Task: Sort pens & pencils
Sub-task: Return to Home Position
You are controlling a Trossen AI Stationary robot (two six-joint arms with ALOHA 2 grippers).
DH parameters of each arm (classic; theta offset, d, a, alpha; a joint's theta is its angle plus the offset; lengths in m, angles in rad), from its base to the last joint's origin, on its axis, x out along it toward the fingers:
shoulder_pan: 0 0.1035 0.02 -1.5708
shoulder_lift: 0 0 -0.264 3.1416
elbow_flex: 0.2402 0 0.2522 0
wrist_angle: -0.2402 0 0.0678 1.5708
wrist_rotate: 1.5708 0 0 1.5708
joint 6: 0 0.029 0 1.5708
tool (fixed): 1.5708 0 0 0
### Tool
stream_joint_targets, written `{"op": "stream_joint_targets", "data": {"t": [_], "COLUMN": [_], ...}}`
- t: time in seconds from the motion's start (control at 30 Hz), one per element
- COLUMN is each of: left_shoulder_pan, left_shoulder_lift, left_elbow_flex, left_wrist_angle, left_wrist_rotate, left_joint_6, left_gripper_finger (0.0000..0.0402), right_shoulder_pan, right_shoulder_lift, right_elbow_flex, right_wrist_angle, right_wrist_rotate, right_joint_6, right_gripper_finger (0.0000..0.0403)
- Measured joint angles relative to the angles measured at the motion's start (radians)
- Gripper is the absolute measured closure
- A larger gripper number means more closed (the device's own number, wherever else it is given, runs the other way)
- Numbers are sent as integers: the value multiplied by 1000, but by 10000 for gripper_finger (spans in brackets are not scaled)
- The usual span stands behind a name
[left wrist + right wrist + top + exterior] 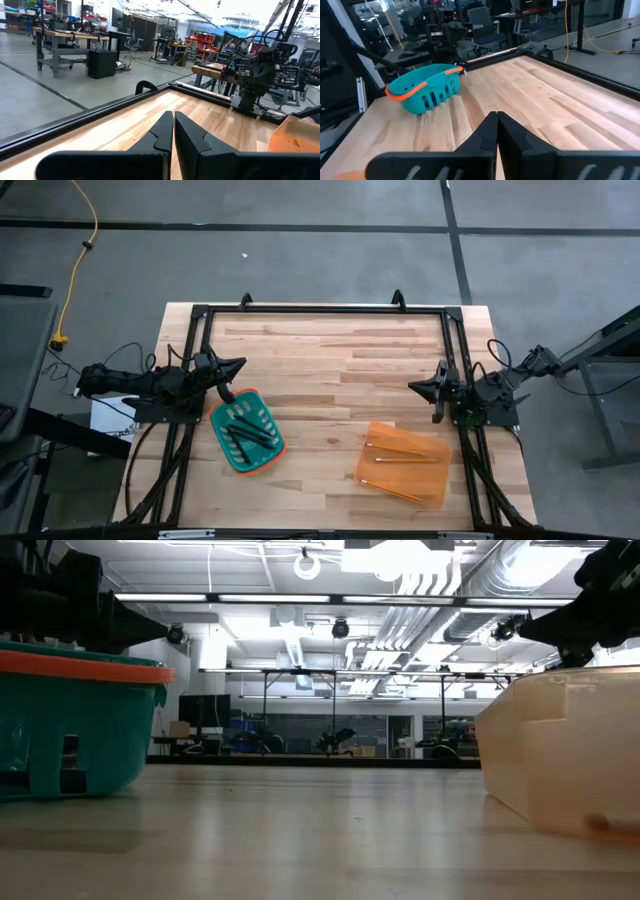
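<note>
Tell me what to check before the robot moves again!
1. Pens lie in the teal bin: ok.
2. Pencils lie in the orange bin: ok.
3. Left gripper shut and empty: ok.
4. Right gripper shut and empty: ok.
5. Left gripper clear of the teal bin's rim: ok.
</note>
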Motion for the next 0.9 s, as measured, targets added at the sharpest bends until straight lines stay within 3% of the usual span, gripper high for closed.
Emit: {"op": "stream_joint_targets", "data": {"t": [0.33, 0.67, 0.9], "left_shoulder_pan": [0, 0, 0], "left_shoulder_lift": [0, 0, 0], "left_elbow_flex": [0, 0, 0], "left_wrist_angle": [0, 0, 0], "left_wrist_rotate": [0, 0, 0], "left_joint_6": [0, 0, 0], "left_gripper_finger": [396, 397, 397], "right_shoulder_pan": [0, 0, 0], "right_shoulder_lift": [0, 0, 0], "right_elbow_flex": [0, 0, 0], "right_wrist_angle": [-66, -72, -72], "right_wrist_rotate": [0, 1, 51], "right_joint_6": [73, 42, 60], "right_gripper_finger": [403, 403, 402]}}
